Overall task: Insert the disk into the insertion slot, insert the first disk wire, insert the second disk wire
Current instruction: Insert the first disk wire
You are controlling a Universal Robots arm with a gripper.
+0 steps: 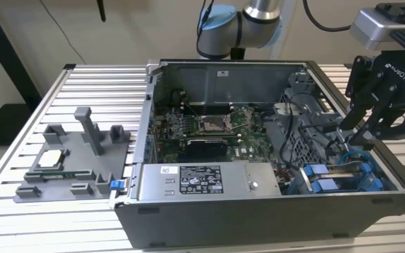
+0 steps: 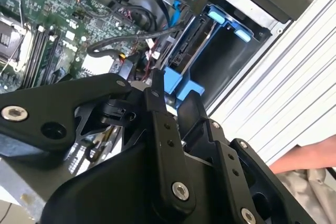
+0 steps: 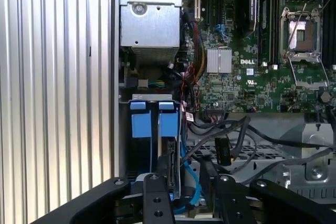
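Over the insertion slot point(image 1: 343, 176), at four o'clock of the case point(image 1: 259, 221), hung with gripper point(image 2: 172, 95) jaws parted, gripping nothing; likely needed steady alignment, clear of loose wires point(image 1: 287, 145).

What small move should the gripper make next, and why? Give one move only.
Probably ease the gripper level to the left in the exterior view, toward the black cable's connector. The disk already sits in the insertion slot, and that connector lies near the disk, so it looks like the next thing to work on.
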